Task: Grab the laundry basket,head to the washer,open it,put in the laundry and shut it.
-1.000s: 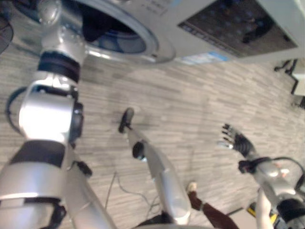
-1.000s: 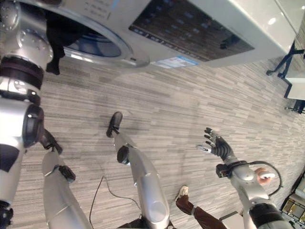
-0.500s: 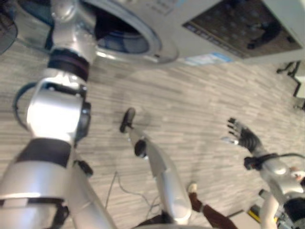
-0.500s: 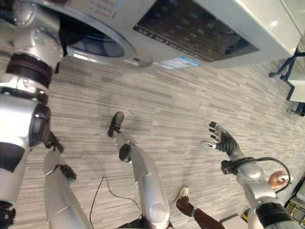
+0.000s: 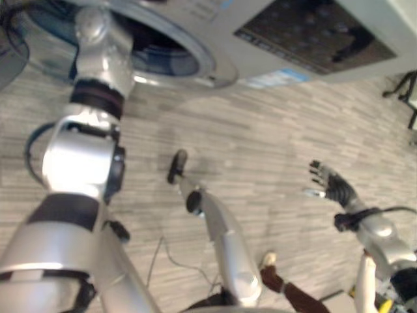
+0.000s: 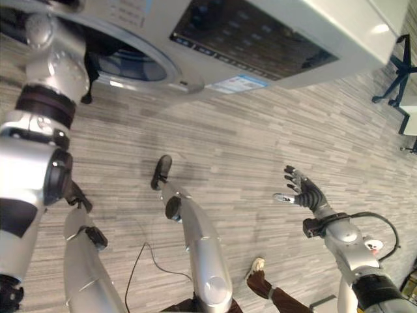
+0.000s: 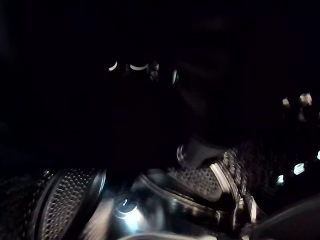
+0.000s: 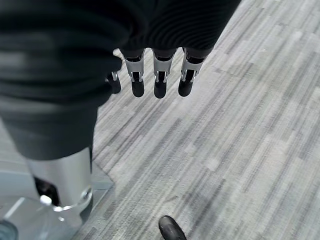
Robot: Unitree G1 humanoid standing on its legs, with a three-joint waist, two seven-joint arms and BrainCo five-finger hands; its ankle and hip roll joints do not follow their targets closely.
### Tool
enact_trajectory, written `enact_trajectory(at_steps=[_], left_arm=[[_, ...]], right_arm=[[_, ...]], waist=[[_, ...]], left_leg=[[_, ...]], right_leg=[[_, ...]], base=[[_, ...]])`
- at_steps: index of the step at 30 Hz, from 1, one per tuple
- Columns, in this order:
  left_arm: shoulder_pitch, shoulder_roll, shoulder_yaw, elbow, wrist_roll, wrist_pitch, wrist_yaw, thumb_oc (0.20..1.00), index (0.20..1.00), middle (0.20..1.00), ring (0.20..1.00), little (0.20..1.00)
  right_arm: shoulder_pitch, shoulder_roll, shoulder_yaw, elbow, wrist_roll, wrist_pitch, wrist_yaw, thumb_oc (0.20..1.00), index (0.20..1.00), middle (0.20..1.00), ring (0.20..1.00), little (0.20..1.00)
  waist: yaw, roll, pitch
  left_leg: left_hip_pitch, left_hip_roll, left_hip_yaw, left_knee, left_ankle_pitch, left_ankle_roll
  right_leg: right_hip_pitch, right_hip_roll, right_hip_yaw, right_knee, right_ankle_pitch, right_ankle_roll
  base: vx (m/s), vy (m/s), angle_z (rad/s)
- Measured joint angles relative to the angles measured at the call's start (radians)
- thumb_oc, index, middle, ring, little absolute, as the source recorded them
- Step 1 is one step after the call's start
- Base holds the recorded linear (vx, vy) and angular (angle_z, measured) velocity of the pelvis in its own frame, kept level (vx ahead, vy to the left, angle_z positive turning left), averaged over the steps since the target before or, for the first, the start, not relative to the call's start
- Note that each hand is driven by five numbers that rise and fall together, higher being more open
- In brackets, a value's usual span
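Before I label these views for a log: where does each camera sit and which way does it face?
Left eye, right eye: on the head, looking down at the washer, the floor and the right hand; they share one scene.
Left wrist: inside the dark drum.
Right wrist: along its open fingers at the floor.

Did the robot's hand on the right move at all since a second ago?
Cannot tell. The right hand stays open above the grey floor, but the whole picture shifted along with the washer, so the camera moved.

Left arm inside washer (image 6: 215,45) drum; right hand (image 6: 305,193) apart, over floor (image 6: 260,150)
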Motion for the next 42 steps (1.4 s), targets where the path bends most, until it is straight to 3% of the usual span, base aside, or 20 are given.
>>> enact_trajectory(at_steps=[6, 10, 11, 12, 13, 17, 18, 23, 25, 26, 28, 31, 37, 39, 42], left_arm=[[0.1, -0.024, -0.001, -0.134, -0.004, 0.024, -0.047, 1.0, 1.0, 1.0, 1.0, 1.0], [0.238, -0.09, 0.0, -0.354, 0.017, 0.053, -0.054, 1.0, 1.0, 1.0, 1.0, 1.0], [0.288, -0.107, -0.002, -0.386, 0.032, 0.06, -0.062, 1.0, 1.0, 1.0, 1.0, 1.0], [0.33, -0.149, 0.024, -0.425, 0.061, 0.062, -0.069, 1.0, 1.0, 1.0, 1.0, 1.0], [0.417, -0.261, 0.068, -0.456, 0.093, 0.071, -0.08, 1.0, 1.0, 1.0, 1.0, 1.0], [0.688, -0.227, 0.026, -0.735, 0.181, 0.102, -0.094, 1.0, 1.0, 1.0, 1.0, 1.0], [0.836, -0.231, 0.037, -0.875, 0.223, 0.104, -0.117, 1.0, 1.0, 1.0, 1.0, 1.0], [1.146, -0.177, -0.007, -0.968, 0.281, 0.135, -0.178, 1.0, 1.0, 1.0, 1.0, 1.0], [1.411, -0.1, -0.014, -1.106, 0.281, 0.146, -0.22, 1.0, 1.0, 1.0, 1.0, 1.0], [1.558, -0.05, -0.027, -1.124, 0.28, 0.161, -0.239, 1.0, 1.0, 1.0, 1.0, 1.0], [1.669, -0.017, -0.021, -1.122, 0.271, 0.181, -0.256, 1.0, 1.0, 1.0, 1.0, 1.0], [1.706, 0.004, -0.006, -1.103, 0.263, 0.198, -0.283, 1.0, 1.0, 1.0, 1.0, 1.0], [1.656, -0.038, 0.025, -1.008, 0.275, 0.196, -0.306, 1.0, 1.0, 1.0, 1.0, 1.0], [1.658, -0.099, 0.04, -0.988, 0.28, 0.198, -0.307, 1.0, 1.0, 1.0, 1.0, 1.0], [1.676, -0.112, 0.011, -0.998, 0.28, 0.197, -0.314, 1.0, 1.0, 1.0, 1.0, 1.0]], right_arm=[[0.066, 0.046, -0.009, -0.007, 0.001, 0.023, 0.027, 1.0, 1.0, 1.0, 1.0, 1.0], [0.101, 0.066, -0.009, -0.008, 0.003, 0.039, 0.04, 1.0, 1.0, 1.0, 1.0, 1.0], [0.098, 0.098, -0.009, 0.003, 0.003, 0.036, 0.042, 1.0, 1.0, 1.0, 1.0, 1.0], [0.063, 0.188, -0.081, 0.146, -0.002, 0.0, 0.043, 1.0, 1.0, 1.0, 1.0, 1.0], [-0.017, 0.288, -0.131, 0.405, -0.002, 0.036, -0.006, 1.0, 1.0, 1.0, 1.0, 1.0], [-0.004, 0.309, -0.113, 0.339, -0.005, 0.051, -0.003, 1.0, 1.0, 1.0, 1.0, 1.0], [0.015, 0.314, -0.115, 0.31, -0.006, 0.05, -0.002, 1.0, 1.0, 1.0, 1.0, 1.0], [0.015, 0.316, -0.145, 0.314, -0.004, 0.058, 0.002, 1.0, 1.0, 1.0, 1.0, 1.0], [0.037, 0.335, -0.162, 0.314, -0.003, 0.062, 0.002, 1.0, 1.0, 1.0, 1.0, 1.0], [0.072, 0.343, -0.169, 0.314, -0.003, 0.064, 0.004, 1.0, 1.0, 1.0, 1.0, 1.0], [0.091, 0.353, -0.187, 0.315, -0.003, 0.076, 0.01, 1.0, 1.0, 1.0, 1.0, 1.0], [0.095, 0.371, -0.193, 0.315, -0.003, 0.077, 0.016, 1.0, 1.0, 1.0, 1.0, 1.0], [0.129, 0.471, -0.156, 0.273, -0.023, 0.069, 0.018, 1.0, 1.0, 1.0, 1.0, 1.0], [0.052, 0.516, -0.16, 0.457, -0.051, 0.057, -0.007, 1.0, 1.0, 1.0, 1.0, 1.0], [0.048, 0.56, -0.176, 0.453, -0.077, 0.059, -0.03, 1.0, 1.0, 1.0, 1.0, 1.0]], waist=[[0.019, 0.0, 0.0], [0.052, 0.001, 0.001], [0.059, 0.004, 0.003], [0.074, 0.003, 0.002], [0.093, 0.005, 0.004], [0.103, 0.008, 0.005], [0.105, 0.012, 0.009], [0.177, 0.021, 0.015], [0.193, 0.037, 0.026], [0.216, 0.064, 0.036], [0.244, 0.086, 0.04], [0.28, 0.103, 0.043], [0.3, 0.105, 0.043], [0.309, 0.134, 0.04], [0.341, 0.172, 0.039]], left_leg=[[0.009, -0.004, 0.006, -0.014, 0.006, -0.001], [0.009, -0.009, 0.004, -0.014, 0.006, -0.001], [0.01, -0.012, -0.001, -0.012, 0.006, -0.001], [0.012, -0.015, -0.01, -0.009, 0.006, -0.001], [0.034, -0.027, -0.016, -0.01, 0.003, 0.003], [0.055, -0.044, -0.01, -0.007, -0.01, 0.02], [0.065, -0.045, -0.008, -0.007, -0.009, 0.02], [0.112, -0.056, 0.017, -0.022, -0.036, 0.055], [0.149, -0.065, 0.03, -0.038, -0.034, 0.058], [0.173, -0.069, 0.031, -0.045, -0.036, 0.059], [0.191, -0.074, 0.035, -0.048, -0.042, 0.066], [0.221, -0.084, 0.034, -0.051, -0.042, 0.068], [0.305, -0.103, 0.04, -0.069, -0.054, 0.088], [0.328, -0.11, 0.029, -0.076, -0.053, 0.088], [0.326, -0.12, 0.018, -0.089, -0.05, 0.092]], right_leg=[[0.002, 0.0, 0.005, 0.0, -0.015, 0.022], [0.005, -0.003, 0.003, 0.0, -0.013, 0.017], [0.008, -0.007, 0.0, 0.0, -0.016, 0.014], [0.022, -0.011, -0.01, 0.006, -0.022, 0.015], [0.044, -0.026, -0.016, 0.018, -0.036, 0.004], [0.05, -0.046, 0.002, 0.033, -0.045, 0.021], [0.062, -0.045, 0.004, 0.031, -0.045, 0.02], [0.094, -0.053, 0.015, 0.016, -0.046, 0.049], [0.118, -0.058, 0.028, 0.009, -0.043, 0.054], [0.141, -0.058, 0.03, -0.002, -0.044, 0.056], [0.159, -0.062, 0.032, -0.004, -0.045, 0.057], [0.192, -0.073, 0.031, -0.002, -0.045, 0.062], [0.271, -0.088, 0.029, -0.007, -0.05, 0.076], [0.311, -0.093, 0.014, -0.018, -0.051, 0.086], [0.31, -0.102, 0.005, -0.015, -0.053, 0.088]], base=[[-0.02, 0.028, 0.0], [-0.01, 0.035, 0.05], [-0.01, 0.04, 0.13], [-0.02, 0.07, 0.31], [-0.02, 0.069, 0.25], [-0.02, 0.07, 0.03], [-0.03, 0.075, 0.01], [-0.02, 0.064, -0.04], [0.0, 0.085, -0.05], [0.0, 0.082, 0.01], [0.01, 0.054, 0.03], [0.01, 0.086, 0.07], [0.02, 0.097, 0.05], [0.02, 0.11, 0.19], [0.01, 0.049, 0.17]])
